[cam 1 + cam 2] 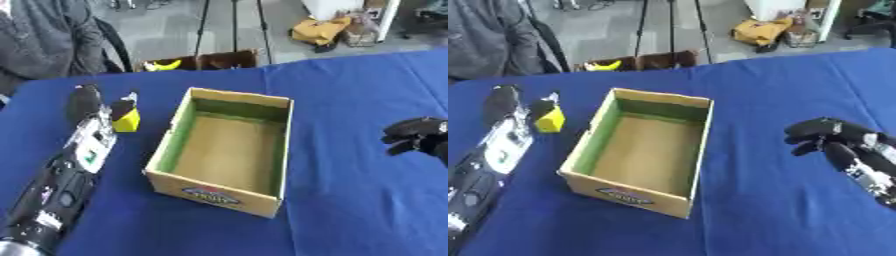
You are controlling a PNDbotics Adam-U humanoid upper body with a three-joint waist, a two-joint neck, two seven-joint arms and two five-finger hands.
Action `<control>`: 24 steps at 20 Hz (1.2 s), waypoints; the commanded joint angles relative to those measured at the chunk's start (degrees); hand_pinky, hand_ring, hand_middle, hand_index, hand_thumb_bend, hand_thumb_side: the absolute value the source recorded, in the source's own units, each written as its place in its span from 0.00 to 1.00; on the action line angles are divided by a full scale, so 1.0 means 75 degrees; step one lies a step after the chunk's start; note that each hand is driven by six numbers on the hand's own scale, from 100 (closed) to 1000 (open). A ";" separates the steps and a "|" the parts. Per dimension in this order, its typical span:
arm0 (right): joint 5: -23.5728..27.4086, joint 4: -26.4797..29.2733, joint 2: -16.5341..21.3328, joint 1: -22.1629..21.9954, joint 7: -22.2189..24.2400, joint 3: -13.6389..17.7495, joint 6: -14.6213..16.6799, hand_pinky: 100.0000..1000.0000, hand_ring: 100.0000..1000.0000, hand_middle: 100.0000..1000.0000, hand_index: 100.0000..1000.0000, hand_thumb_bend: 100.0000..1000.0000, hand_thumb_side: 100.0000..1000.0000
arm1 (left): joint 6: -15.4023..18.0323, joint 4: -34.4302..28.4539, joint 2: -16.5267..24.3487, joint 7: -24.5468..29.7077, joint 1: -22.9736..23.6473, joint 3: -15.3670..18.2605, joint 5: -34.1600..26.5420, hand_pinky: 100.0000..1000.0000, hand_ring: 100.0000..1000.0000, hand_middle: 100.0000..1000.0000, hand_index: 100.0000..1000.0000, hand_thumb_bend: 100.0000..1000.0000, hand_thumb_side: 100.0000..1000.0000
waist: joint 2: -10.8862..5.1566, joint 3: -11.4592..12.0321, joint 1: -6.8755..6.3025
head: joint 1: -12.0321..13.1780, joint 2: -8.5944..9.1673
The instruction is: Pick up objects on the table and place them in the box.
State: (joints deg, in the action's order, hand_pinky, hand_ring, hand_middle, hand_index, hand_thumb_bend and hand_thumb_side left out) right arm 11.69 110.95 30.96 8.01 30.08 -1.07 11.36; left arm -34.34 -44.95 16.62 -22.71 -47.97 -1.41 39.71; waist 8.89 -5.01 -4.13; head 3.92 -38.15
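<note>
Desk (350, 210): blue cloth covers it, filling the near view and carrying the box.
Box (220, 145): open cardboard, green-lined walls, bare floor, standing at the centre of the desk.
Left hand (86, 102): at the end of the left arm, reaching up the left side, left of the box; thumb touches the yellow block, fingers apart, but whether they clamp it cannot be told.
Right hand (833, 137): right of the box, well apart from it; dark fingers extended, holding nothing.
Yellow block (128, 121): small, at the left hand, just left of the box, outside it.
</note>
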 commanded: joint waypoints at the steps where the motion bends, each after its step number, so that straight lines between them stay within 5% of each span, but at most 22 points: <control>1: -0.0029 0.0072 0.0072 0.0065 0.0036 0.0050 0.0007 0.71 0.79 0.78 0.83 0.00 0.76 | -0.0001 0.0043 0.0144 -0.0134 -0.0159 0.0066 -0.0120 0.36 0.48 0.51 0.74 0.50 0.60 | -0.0086 -0.0004 0.0024 | -0.0002 0.0092; 24: -0.0080 0.0045 0.0033 0.0065 0.0084 0.0065 0.0021 0.71 0.80 0.78 0.83 0.00 0.76 | -0.0110 0.0353 -0.0096 0.0244 0.0008 -0.0033 0.0077 0.35 0.46 0.48 0.73 0.47 0.56 | -0.0012 -0.0050 0.0022 | 0.0009 0.0128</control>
State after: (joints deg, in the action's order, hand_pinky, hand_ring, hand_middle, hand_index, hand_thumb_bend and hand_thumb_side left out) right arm 11.51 110.90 30.54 8.01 30.55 -1.08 11.41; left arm -35.01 -42.66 15.60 -21.24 -47.73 -1.54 39.93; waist 9.20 -5.33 -4.24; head 3.92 -37.72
